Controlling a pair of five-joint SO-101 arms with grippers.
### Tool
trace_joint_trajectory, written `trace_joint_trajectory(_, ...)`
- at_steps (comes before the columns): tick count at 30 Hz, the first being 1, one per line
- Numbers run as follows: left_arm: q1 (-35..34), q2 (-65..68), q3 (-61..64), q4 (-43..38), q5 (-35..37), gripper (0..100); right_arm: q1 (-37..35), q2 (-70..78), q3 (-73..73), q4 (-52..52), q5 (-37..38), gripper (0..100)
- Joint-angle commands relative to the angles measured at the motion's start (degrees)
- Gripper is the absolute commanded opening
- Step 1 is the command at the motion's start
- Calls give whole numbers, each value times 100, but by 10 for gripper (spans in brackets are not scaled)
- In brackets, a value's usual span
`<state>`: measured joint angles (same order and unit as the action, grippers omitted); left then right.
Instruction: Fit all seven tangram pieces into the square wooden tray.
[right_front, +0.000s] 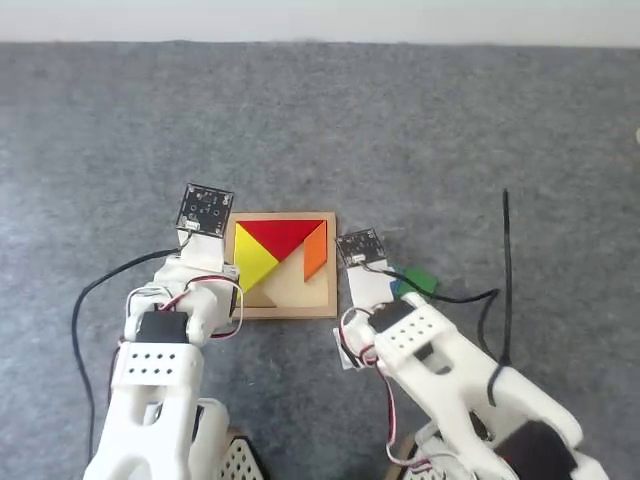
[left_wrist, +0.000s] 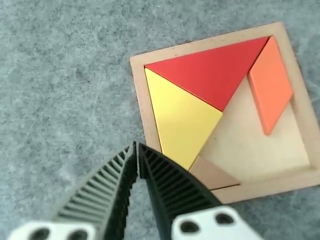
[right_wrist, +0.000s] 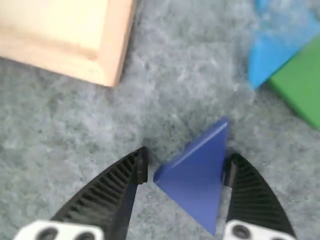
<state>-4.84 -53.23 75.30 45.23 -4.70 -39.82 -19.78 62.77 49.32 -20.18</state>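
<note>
The square wooden tray (right_front: 286, 313) lies mid-table holding a red triangle (right_front: 283, 237), a yellow triangle (right_front: 252, 262), an orange parallelogram (right_front: 316, 250) and a small tan piece (left_wrist: 212, 174) in one corner. My left gripper (left_wrist: 136, 146) is shut and empty, its tips just above the tray's rim (left_wrist: 139, 95) beside the yellow triangle (left_wrist: 182, 117). My right gripper (right_wrist: 186, 164) is open and straddles a dark blue triangle (right_wrist: 197, 177) on the carpet just outside the tray's corner (right_wrist: 75, 45); one finger touches it, the other is slightly apart.
A light blue piece (right_wrist: 272, 45) and a green piece (right_wrist: 300, 85) lie together on the grey carpet past the dark blue triangle, right of the tray; the green piece (right_front: 420, 280) lies beside the right arm. A black cable (right_front: 506, 270) runs at the right.
</note>
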Motion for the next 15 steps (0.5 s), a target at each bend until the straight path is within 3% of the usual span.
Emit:
trace_joint_trajectory(1, -18, -141, -57, 62, -70, 13, 110, 479, -114, 154, 88, 248)
trace_joint_trajectory(7, -18, -141, -57, 53, -70, 13, 110, 479, -123, 180, 105, 245)
trace_joint_trajectory(12, -18, -141, -57, 62, -70, 13, 154, 470, -281, 620, 413, 142)
trace_joint_trajectory(15, -18, -141, -57, 62, -70, 13, 154, 470, -431, 866, 440, 152)
